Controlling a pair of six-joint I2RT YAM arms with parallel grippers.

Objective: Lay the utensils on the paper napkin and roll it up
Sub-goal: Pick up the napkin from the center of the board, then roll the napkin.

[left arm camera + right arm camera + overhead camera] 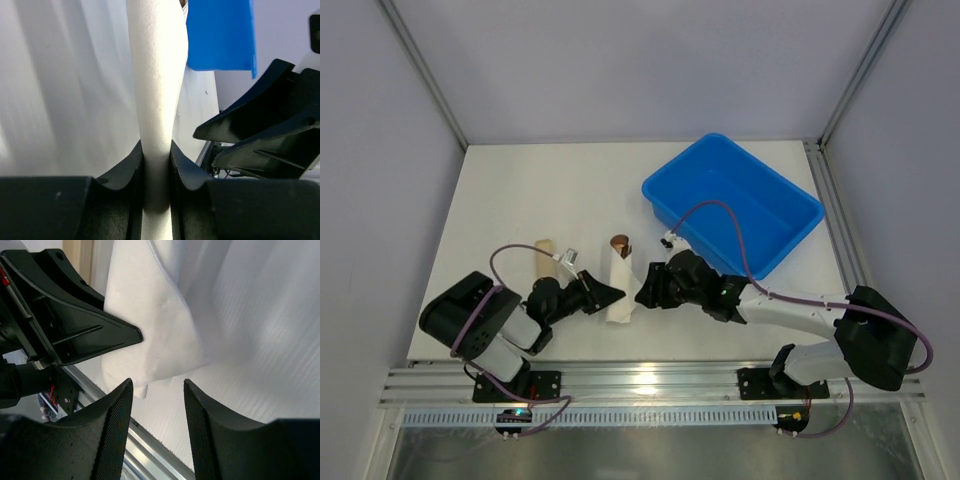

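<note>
1. The left arm point(485, 322) has a bulky, rounded black housing above a pale grey-white link.
2. The right arm point(788, 310) has a slim white link between black joints, with a boxy black housing at its outer end.
3. A thin purple-grey left cable point(510, 248) loops along the left arm. A longer right cable point(715, 204) of the same colour runs along the right arm.
4. Each arm is mounted on a flat black base plate point(510, 386).
5. The left fingers point(125, 172) are smooth matte black with curved inner faces.
6. The right fingers point(114, 425) are black, and their inner faces are smooth and matte.
</note>
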